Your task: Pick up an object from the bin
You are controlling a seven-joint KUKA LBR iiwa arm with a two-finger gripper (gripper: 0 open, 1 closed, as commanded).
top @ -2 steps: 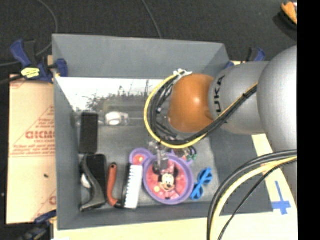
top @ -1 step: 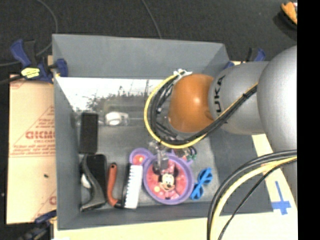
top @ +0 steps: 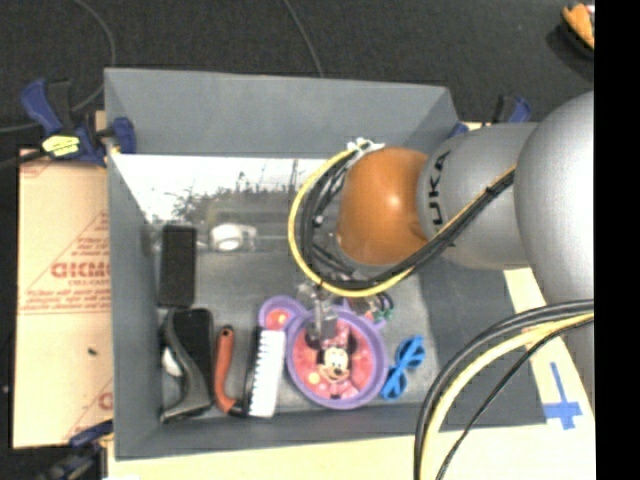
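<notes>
Dark flooring surrounds the grey metal bin [top: 270, 108]. We see the end effector [top: 322, 330] low over the purple round Minnie Mouse toy [top: 352, 376] at the bin's near middle; we cannot tell whether it is released or clenched. A white brush [top: 265, 371] lies just left of the toy, blue toy glasses [top: 405, 366] just right, and a black block [top: 177, 265] by the left wall.

- We see the gripper [top: 322, 330] over a round purple toy plate [top: 358, 376] with a cartoon mouse face, near the lower wall of the bin [top: 250, 290].
- Just left of the plate lies 1 white brush [top: 265, 371], then 1 orange-handled tool [top: 223, 366].
- Blue toy glasses [top: 403, 366] lie just right of the plate.
</notes>
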